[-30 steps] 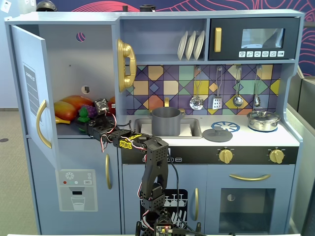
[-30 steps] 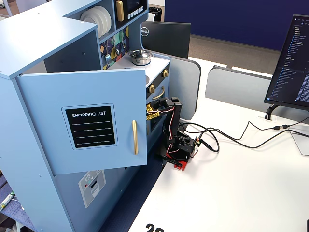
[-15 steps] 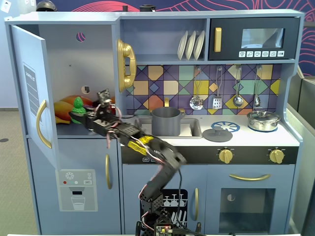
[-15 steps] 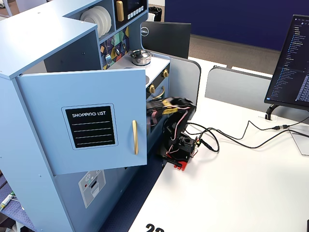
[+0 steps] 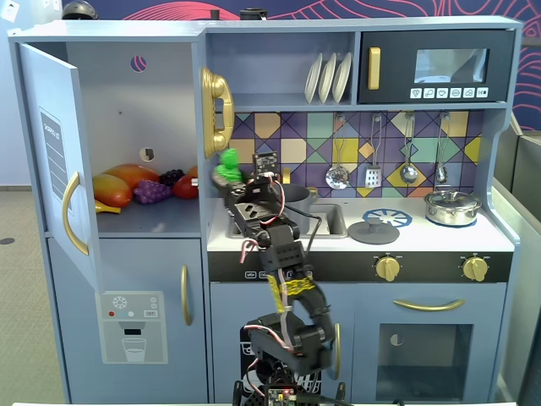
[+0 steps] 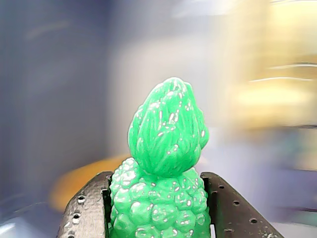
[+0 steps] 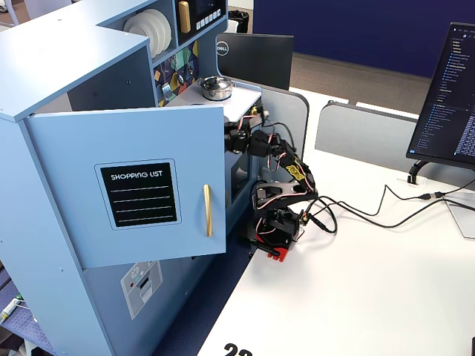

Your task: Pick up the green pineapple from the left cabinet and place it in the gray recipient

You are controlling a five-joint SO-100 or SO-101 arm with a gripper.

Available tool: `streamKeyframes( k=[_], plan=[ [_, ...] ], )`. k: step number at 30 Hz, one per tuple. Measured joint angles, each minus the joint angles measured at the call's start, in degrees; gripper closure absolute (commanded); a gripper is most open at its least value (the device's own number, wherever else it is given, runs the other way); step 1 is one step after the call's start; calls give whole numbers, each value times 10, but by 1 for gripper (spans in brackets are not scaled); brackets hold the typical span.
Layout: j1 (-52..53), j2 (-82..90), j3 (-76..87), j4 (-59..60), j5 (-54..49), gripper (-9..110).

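Observation:
My gripper (image 5: 229, 181) is shut on the green pineapple (image 5: 226, 166) and holds it upright in the air, just right of the left cabinet's (image 5: 127, 110) opening and above the counter's left end. In the wrist view the pineapple (image 6: 166, 144) fills the middle, its bumpy body pinched between the two black fingers (image 6: 86, 213) of the gripper (image 6: 158, 220). A dark gray pot (image 5: 296, 194) shows partly behind the arm, by the sink. In the side fixed view the open cabinet door (image 7: 133, 193) hides the pineapple.
Orange-yellow fruits (image 5: 122, 182), purple grapes (image 5: 152, 191) and a red fruit lie on the cabinet shelf. The cabinet door (image 5: 51, 152) stands open at the left. A flat gray lid (image 5: 373, 230) and a silver lidded pot (image 5: 452, 205) sit on the counter to the right.

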Motion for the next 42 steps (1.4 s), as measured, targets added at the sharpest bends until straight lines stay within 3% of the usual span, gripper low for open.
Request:
streamKeyframes(
  k=[7, 19, 20, 23, 26, 31, 36, 42],
  plan=[
    [180, -126, -15, -59, 10, 102],
    [272, -451, -127, -184, -29, 102],
    [272, -470, -135, -187, -34, 100],
    [283, -508, -151, -188, -40, 68],
    [293, -513, -165, -178, -25, 60],
    [285, -483, -204, -80, -24, 72],
    [282, -352, -214, 143, -35, 81],
    [287, -147, -32, 323, -6, 96]
  ],
)
